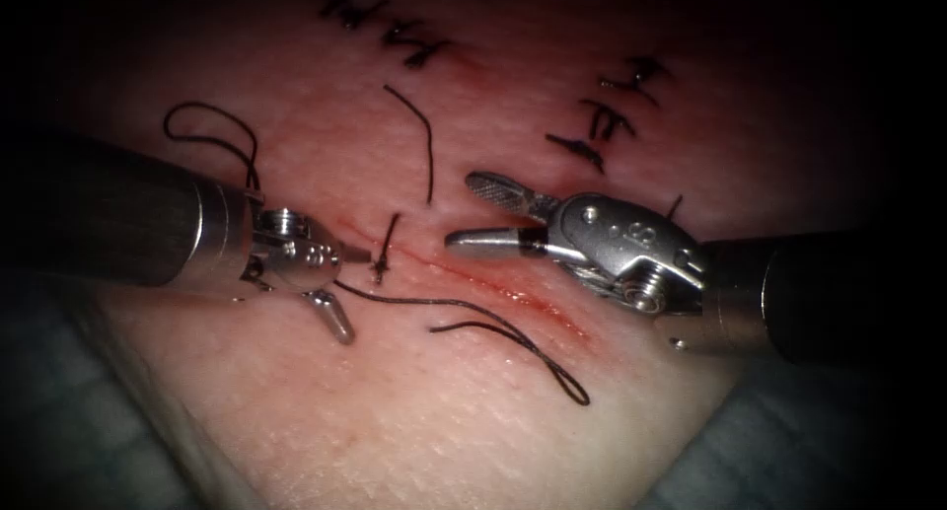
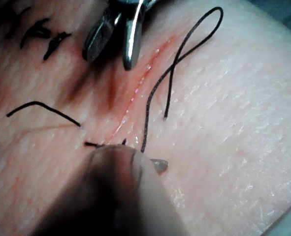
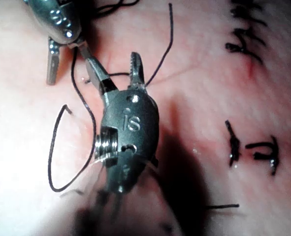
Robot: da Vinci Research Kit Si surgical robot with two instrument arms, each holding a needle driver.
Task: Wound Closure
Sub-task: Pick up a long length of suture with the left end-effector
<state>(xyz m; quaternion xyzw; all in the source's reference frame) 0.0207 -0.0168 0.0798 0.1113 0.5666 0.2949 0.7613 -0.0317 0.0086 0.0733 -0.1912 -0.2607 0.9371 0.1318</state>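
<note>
Black thread (image 1: 513, 332) lies loose beside the cut (image 1: 513, 293) mid-tissue (image 1: 395, 431). I see my left tool (image 1: 355, 288) and right tool (image 1: 473, 212) both spread wide, holding nothing; I can't find the needle.

A grey-blue cloth (image 1: 59, 411) lies under the scene, showing at the lower left of the endoscope view and again at the lower right, where its surface looks faintly ribbed or folded. A pale, translucent edge, perhaps a sheet or tray rim, runs diagonally across the cloth at lower left; what it is cannot be told. The light is strong at the centre and falls off to near black along the top, the right side and the corners. In the left wrist view a strip of the same cloth (image 2: 278, 9) shows.
</note>
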